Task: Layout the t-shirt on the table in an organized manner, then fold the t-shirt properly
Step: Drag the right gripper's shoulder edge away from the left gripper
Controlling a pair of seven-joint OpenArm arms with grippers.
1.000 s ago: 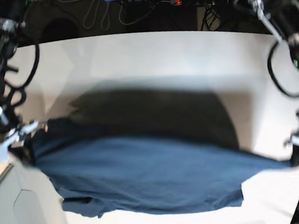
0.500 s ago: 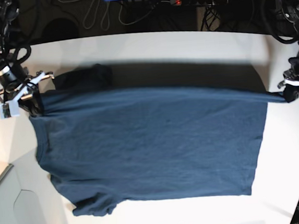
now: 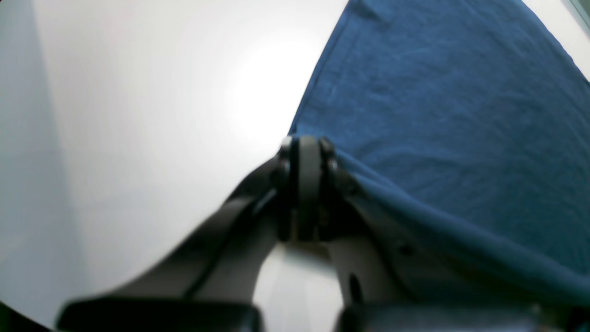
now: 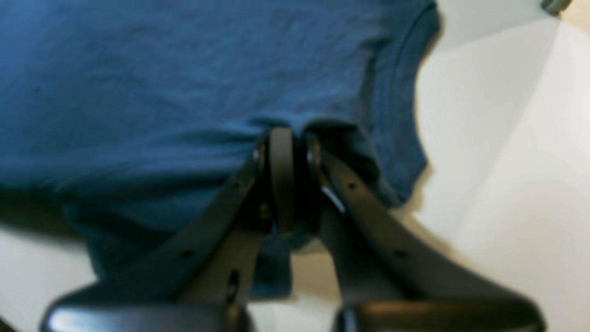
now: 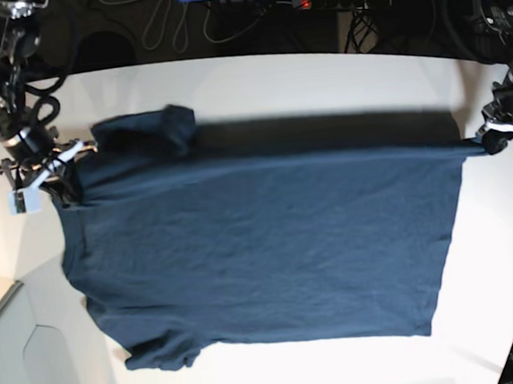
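**Two hands, one t-shirt drawn taut**

Two corners are gripped: our right hand is clamped on the shoulder end, our left hand on the hem corner of the navy t-shirt. Since a second ago we have carried the far edge back, so the body now lies spread on the tabletop. One far sleeve remains bunched. Open room behind; little at either side edge.
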